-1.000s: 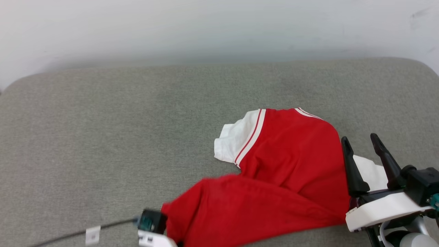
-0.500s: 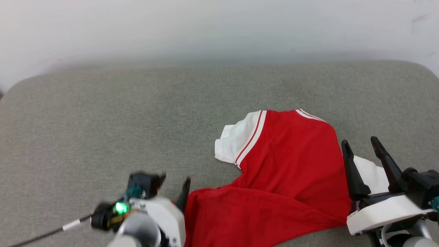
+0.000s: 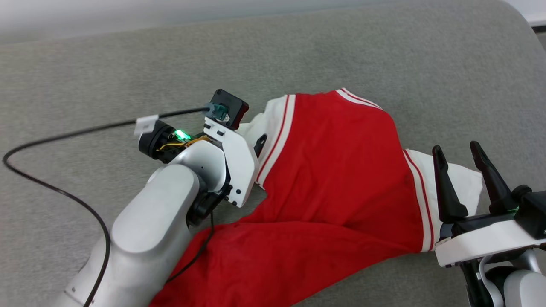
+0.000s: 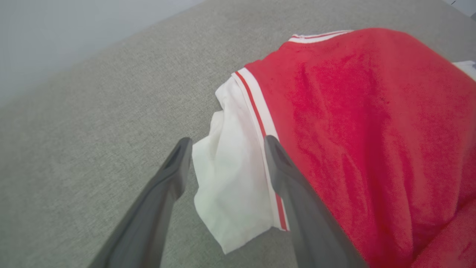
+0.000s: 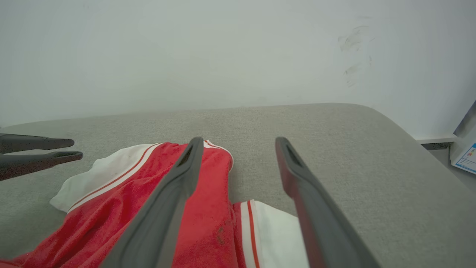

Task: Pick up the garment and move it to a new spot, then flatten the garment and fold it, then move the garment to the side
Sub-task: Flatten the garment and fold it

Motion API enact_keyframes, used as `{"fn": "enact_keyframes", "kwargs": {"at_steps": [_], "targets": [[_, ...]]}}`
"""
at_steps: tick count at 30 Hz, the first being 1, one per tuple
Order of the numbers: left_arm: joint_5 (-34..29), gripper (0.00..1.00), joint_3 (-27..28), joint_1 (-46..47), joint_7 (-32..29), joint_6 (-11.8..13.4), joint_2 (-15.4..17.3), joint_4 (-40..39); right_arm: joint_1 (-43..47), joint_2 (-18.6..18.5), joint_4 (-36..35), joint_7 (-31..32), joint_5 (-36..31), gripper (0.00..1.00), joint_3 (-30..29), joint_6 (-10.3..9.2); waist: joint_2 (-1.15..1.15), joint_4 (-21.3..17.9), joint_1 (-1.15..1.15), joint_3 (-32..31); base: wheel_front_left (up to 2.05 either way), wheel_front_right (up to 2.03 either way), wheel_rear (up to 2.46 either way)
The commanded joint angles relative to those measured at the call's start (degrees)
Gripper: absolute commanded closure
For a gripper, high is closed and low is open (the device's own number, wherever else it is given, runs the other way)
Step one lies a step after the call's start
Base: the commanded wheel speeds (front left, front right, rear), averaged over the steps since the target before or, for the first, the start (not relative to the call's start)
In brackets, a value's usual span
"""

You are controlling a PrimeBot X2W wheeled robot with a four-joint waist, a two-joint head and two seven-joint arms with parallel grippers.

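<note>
The garment [image 3: 341, 170] is a bright red shirt with white striped sleeves, lying crumpled on the grey cushion [image 3: 106, 64]. My left gripper [image 4: 227, 143] is open, and its two fingers straddle the white left sleeve [image 4: 230, 186] from just above, pinching nothing. In the head view my left arm reaches over the cushion to that sleeve, and one of its fingers [image 3: 260, 143] shows beside the wrist. My right gripper [image 3: 456, 149] stands open at the lower right, over the garment's other white sleeve [image 3: 465, 183]. In the right wrist view the garment [image 5: 148, 193] lies under my right gripper [image 5: 240, 141].
A black cable [image 3: 51, 187] loops from my left wrist across the cushion's left side. A white wall [image 5: 223, 56] rises behind the cushion. The cushion's rounded corner falls away at the right, where a printed item [image 5: 465, 156] stands on the floor.
My left gripper has opened and let go of the red hem at the near edge. It has reached forward to the white left sleeve. The head camera has tilted down. The right arm has shifted slightly.
</note>
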State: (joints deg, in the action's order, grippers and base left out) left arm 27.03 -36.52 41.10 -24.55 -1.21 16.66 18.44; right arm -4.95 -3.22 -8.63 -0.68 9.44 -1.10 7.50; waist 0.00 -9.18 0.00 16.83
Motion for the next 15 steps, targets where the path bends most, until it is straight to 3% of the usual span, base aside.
{"fn": "enact_keyframes", "kwargs": {"at_steps": [1,10,11,12,13,15], "targets": [[0.49,0.00,-0.45,1.30,-1.81,-1.00,-0.19,2.16,-0.79,0.21,0.51,-0.32,0.40,0.00,-0.02,-0.02,0.00,-1.73,0.00,1.55,0.00,0.00,0.00],[3.20,0.03,-5.83,3.64,-17.22,-4.77,-0.34,16.44,-1.04,0.37,2.70,-1.36,1.25,0.00,-0.29,-0.02,0.00,-2.89,0.00,1.48,0.00,0.00,0.00],[3.45,0.52,-6.13,3.73,-17.75,-4.86,-0.45,17.15,-1.06,0.39,2.85,-1.32,1.37,0.00,-0.25,-0.02,0.00,-2.87,0.00,1.37,0.00,0.00,0.00],[3.52,0.85,-6.33,3.92,-17.40,-5.06,-0.49,17.57,-1.08,0.40,3.05,-1.32,1.57,0.00,-0.18,-0.02,0.00,-2.84,0.00,1.23,0.00,0.00,0.00],[3.54,1.00,-6.49,3.90,-16.85,-5.16,-0.62,17.85,-1.06,0.40,3.18,-1.36,1.68,0.00,-0.23,-0.02,0.00,-2.72,0.00,1.03,0.00,0.00,0.00],[2.93,1.00,-6.19,4.07,-13.89,-4.82,-0.76,17.47,-0.85,0.41,3.38,-1.38,1.76,0.00,-0.50,-0.02,0.00,-2.28,0.00,0.48,0.00,0.00,0.00]]}}
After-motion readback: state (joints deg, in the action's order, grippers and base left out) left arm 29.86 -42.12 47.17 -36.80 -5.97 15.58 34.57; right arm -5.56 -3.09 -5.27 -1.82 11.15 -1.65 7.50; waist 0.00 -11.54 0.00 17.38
